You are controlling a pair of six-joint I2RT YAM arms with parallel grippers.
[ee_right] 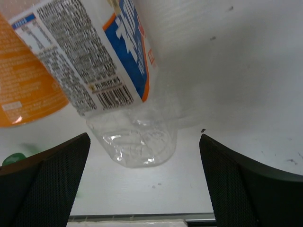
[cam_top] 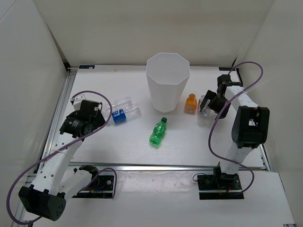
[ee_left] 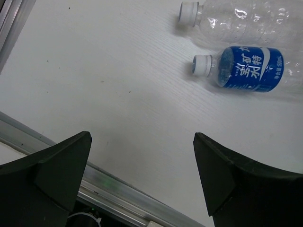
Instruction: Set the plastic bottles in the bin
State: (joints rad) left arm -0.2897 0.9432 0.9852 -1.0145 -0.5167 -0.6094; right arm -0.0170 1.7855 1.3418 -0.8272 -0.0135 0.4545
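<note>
The white bin (cam_top: 167,81) stands upright at the middle back. A green bottle (cam_top: 158,131) lies in front of it. A short orange bottle (cam_top: 191,103) stands to its right, next to a clear bottle with a white label (cam_top: 203,114). My right gripper (cam_top: 209,101) is open over that clear bottle. In the right wrist view the bottle (ee_right: 128,137) shows between the spread fingers (ee_right: 57,179), touching neither, and the orange bottle (ee_right: 23,94) is beside it. Two clear bottles lie at the left, one plain (ee_left: 236,21) and one blue-labelled (ee_left: 251,68). My left gripper (ee_left: 142,142) is open and empty, short of them.
An aluminium rail (ee_left: 109,182) runs along the table's left side under my left gripper. White walls enclose the table on the left, back and right. The right arm's cable (cam_top: 213,127) loops over the table near the clear bottle.
</note>
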